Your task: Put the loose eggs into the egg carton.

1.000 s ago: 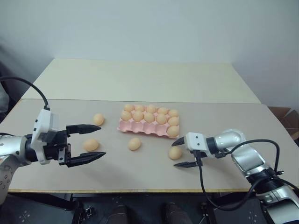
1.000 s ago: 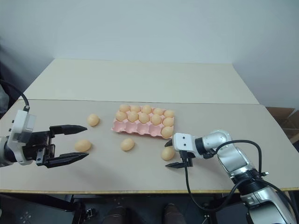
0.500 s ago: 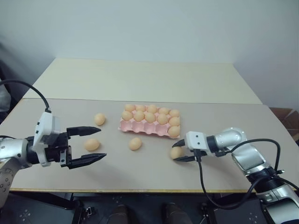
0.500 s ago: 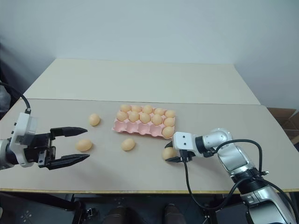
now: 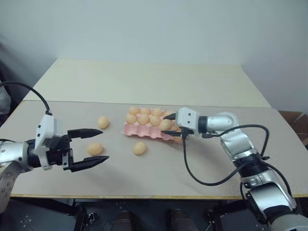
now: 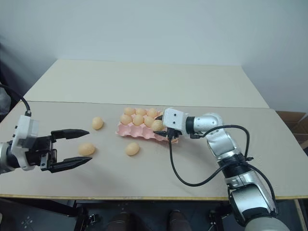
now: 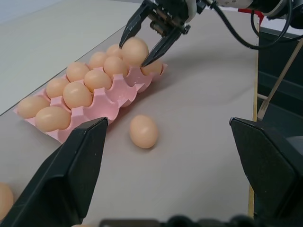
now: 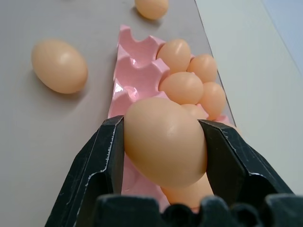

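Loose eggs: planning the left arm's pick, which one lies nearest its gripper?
The egg between the open left gripper's fingertips; the other two lie farther off.

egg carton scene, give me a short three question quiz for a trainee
1. True or false: the right hand is shut on an egg above the egg carton.
2. How many loose eggs lie on the table?
A) one B) three C) five
3. Fill in: the left hand is ____ and holds nothing.

Key: 1 true. 2 B: one left of the carton, one between the left hand's fingers, untouched, one in front of the carton. 3 open.
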Controlling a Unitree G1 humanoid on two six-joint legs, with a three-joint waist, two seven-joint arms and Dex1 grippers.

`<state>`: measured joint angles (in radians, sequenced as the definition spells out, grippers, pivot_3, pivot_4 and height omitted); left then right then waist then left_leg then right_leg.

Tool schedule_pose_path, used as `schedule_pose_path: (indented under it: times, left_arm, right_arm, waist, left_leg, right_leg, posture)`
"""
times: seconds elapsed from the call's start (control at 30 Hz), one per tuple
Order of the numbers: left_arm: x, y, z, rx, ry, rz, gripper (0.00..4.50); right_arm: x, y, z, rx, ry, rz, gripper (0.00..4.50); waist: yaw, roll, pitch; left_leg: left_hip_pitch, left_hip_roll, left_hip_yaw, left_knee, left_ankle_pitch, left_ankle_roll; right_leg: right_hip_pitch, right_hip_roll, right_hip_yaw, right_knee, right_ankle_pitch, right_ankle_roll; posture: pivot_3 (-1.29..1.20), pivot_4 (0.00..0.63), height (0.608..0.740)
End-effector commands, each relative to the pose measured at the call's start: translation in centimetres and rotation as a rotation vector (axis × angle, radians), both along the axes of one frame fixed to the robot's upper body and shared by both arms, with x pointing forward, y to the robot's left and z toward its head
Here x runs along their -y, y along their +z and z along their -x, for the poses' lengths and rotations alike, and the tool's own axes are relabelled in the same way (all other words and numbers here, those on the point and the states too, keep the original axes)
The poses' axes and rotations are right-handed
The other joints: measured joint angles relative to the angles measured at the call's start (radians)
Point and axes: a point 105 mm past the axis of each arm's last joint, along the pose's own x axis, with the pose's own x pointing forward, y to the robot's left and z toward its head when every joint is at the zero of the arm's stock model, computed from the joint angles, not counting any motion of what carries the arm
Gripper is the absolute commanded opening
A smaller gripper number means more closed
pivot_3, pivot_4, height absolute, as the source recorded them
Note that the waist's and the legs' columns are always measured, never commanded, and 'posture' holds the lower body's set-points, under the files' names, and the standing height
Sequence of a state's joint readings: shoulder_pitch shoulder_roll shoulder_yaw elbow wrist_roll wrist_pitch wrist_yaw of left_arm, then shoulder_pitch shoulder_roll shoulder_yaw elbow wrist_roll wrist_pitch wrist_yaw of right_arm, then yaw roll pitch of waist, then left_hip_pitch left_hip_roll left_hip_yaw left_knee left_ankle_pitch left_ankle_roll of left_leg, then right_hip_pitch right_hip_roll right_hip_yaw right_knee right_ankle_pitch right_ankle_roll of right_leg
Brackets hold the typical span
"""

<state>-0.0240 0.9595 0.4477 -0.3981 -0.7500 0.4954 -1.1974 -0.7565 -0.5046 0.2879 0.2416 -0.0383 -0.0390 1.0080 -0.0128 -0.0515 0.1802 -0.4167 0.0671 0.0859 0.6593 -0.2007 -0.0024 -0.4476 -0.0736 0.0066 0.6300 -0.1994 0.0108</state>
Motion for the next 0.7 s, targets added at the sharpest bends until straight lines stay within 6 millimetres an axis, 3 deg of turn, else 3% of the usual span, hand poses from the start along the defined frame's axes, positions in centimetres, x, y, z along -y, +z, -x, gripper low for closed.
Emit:
schedule_pose_path:
  times: [0.03, 0.27, 0.3, 0.47, 0.7]
  left_arm:
    - [0.4, 0.9, 0.3, 0.050, -0.023, 0.011, 4.50]
    - [0.4, 0.9, 0.3, 0.055, -0.021, 0.016, 4.50]
    - [0.4, 0.9, 0.3, 0.055, -0.020, 0.016, 4.50]
    - [0.3, 0.9, 0.2, 0.057, -0.017, 0.013, 4.50]
    - [0.2, 0.7, 0.0, 0.059, -0.007, 0.007, 4.50]
  right_arm:
    - [0.0, 1.0, -0.7, 0.074, -0.002, -0.003, 2.28]
    - [0.5, 0.2, -1.0, 0.045, -0.003, 0.015, 2.28]
    - [0.5, 0.2, -0.9, 0.046, 0.007, 0.015, 2.98]
    - [0.4, 0.5, -0.4, 0.058, 0.027, 0.009, 4.48]
    - [0.5, 1.1, 0.4, 0.070, 0.031, -0.005, 4.48]
  waist:
    - [-0.002, 0.000, 0.000]
    - [-0.004, 0.000, 0.000]
    - [-0.005, 0.000, 0.000]
    - [-0.005, 0.000, 0.000]
    - [-0.004, 0.000, 0.000]
  left_leg:
    - [0.000, 0.000, 0.000, 0.000, 0.000, 0.000]
    - [0.000, 0.002, 0.000, 0.000, 0.000, 0.000]
    - [0.000, 0.002, 0.000, 0.000, 0.000, 0.000]
    - [0.000, 0.002, 0.000, 0.000, 0.000, 0.000]
    - [0.000, 0.002, 0.000, 0.000, 0.000, 0.000]
  right_leg:
    - [0.000, 0.000, 0.000, 0.000, 0.000, 0.000]
    - [-0.002, 0.003, 0.001, 0.001, 0.001, 0.002]
    - [-0.002, 0.003, 0.001, 0.002, 0.001, 0.002]
    - [-0.002, 0.003, 0.001, 0.002, 0.001, 0.002]
    - [-0.002, 0.003, 0.001, 0.002, 0.001, 0.002]
  posture:
    - [0.00, 0.150, 0.740]
    - [0.00, 0.150, 0.740]
    - [0.00, 0.150, 0.740]
    - [0.00, 0.150, 0.740]
    - [0.00, 0.150, 0.740]
